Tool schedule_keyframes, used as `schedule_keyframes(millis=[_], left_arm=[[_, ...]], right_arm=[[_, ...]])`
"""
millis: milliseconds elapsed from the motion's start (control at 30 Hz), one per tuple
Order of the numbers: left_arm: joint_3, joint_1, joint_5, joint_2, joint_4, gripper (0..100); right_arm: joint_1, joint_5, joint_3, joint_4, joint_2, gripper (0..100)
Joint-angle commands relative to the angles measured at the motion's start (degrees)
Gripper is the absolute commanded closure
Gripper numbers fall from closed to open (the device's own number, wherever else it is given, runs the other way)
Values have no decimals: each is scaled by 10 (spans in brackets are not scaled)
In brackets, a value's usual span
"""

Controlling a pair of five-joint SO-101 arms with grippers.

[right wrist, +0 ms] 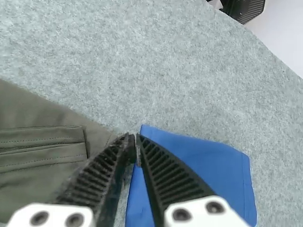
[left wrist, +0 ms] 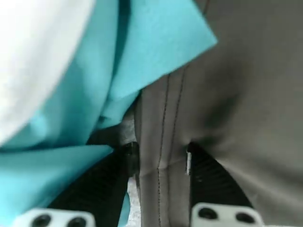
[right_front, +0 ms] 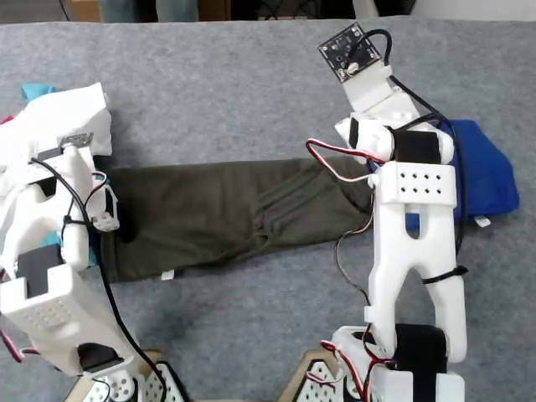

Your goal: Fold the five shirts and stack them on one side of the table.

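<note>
Astride a seam fold at one end of the olive shirt (right_front: 226,213), the left gripper (left wrist: 158,157) is closing on cloth. Right gripper (right wrist: 136,138) sits at the olive shirt's opposite end, jaws pressed together, just beside the blue shirt (right wrist: 199,175).

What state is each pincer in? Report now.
Left pincer: closing on the olive shirt.
Right pincer: closed at that shirt's corner; grip unclear.
</note>
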Motion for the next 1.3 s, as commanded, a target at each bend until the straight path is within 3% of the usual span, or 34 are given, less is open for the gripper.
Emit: schedule_keyframes(millis=[0,300,700,933,1133,1267], left_arm=[[-18,-7,9,19,-9,834],[-18,10,10,18,-8,838],[-23,131,29,18,-36,971],[-49,202,29,-25,20,972],[-122,269,29,-124,88,971],[-170,347,33,-183,95,971]], right_arm=[[5,4,-9,-11,-30,984],[5,4,-10,-11,-31,984],[12,4,-21,-7,-185,984],[157,6,-76,-32,-221,984],[281,105,-81,-32,-221,984],[331,120,-83,-34,-221,984]])
